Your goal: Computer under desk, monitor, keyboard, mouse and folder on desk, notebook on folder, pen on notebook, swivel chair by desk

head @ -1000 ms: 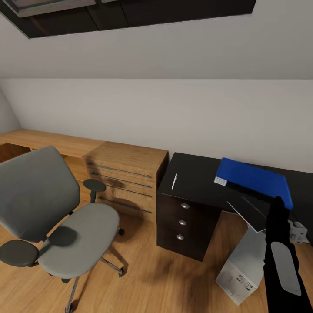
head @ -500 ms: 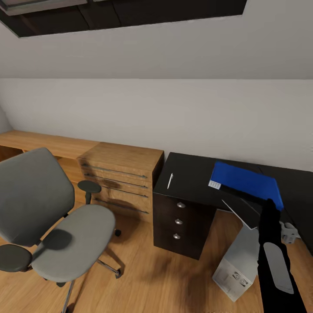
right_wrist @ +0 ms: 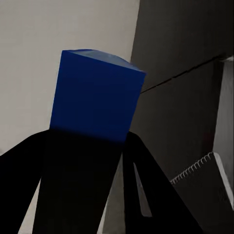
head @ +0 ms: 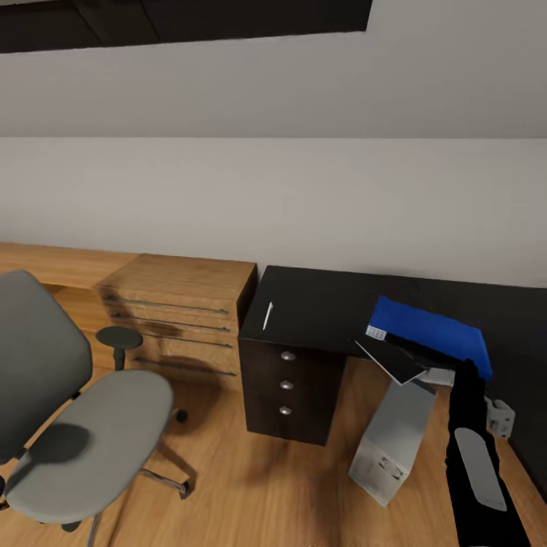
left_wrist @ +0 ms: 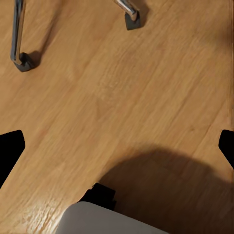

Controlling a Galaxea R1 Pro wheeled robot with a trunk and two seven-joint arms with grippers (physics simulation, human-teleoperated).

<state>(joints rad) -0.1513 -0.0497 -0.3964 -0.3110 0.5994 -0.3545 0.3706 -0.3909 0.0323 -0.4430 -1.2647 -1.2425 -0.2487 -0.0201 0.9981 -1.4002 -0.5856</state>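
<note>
Head view: the blue folder (head: 429, 332) is held over the black desk (head: 319, 311), the notebook (head: 393, 358) overhanging its edge, the pen (head: 267, 316) apart. Right wrist view — the right hand (right_wrist: 80, 170) clenches the folder (right_wrist: 95, 95). Left wrist view: wooden floor (left_wrist: 131, 92); its hand is open and empty.

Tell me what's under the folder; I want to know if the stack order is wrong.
The folder is held by the right gripper. Beside it, the black notebook juts past the desk edge. What it covers is hidden. The pen lies apart.

The pen (head: 267, 316) lies on the desk (head: 319, 308), left of the folder (head: 429, 334).
</note>
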